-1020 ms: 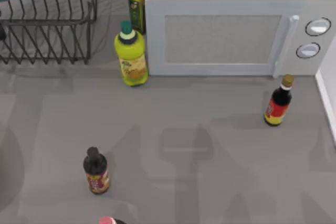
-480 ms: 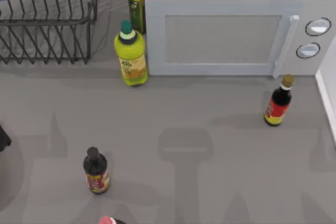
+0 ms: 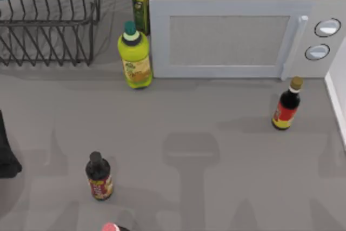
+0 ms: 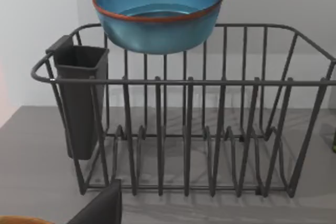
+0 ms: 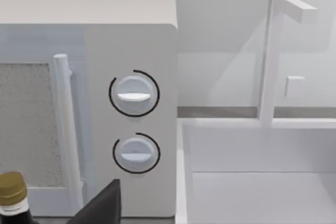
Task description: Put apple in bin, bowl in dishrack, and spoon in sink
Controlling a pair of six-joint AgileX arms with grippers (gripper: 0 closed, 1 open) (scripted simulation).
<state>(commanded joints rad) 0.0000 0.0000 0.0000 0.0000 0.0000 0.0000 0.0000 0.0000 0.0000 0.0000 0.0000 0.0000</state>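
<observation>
Bowl (image 4: 157,11) was teal-blue w/ reddish-brown rim; dishrack (image 4: 184,129) dark grey wire; microwave (image 3: 243,31) white; bottle (image 3: 135,58) yellow-green w/ green cap; table (image 3: 205,177) grey

A grey table (image 3: 216,150) fills the scene, crossed by soft, broad shadows. At its far side stands a white microwave (image 3: 238,31) with a pale speckled door window, a vertical handle and two round dials (image 5: 134,95) at its right. Behind everything rises a plain white wall (image 5: 226,19), evenly lit. Right of the microwave lies a white basin (image 5: 262,192) with a squared white tap (image 5: 278,56) over it. Far left on the table, the wall is the same plain white (image 4: 37,35).
</observation>
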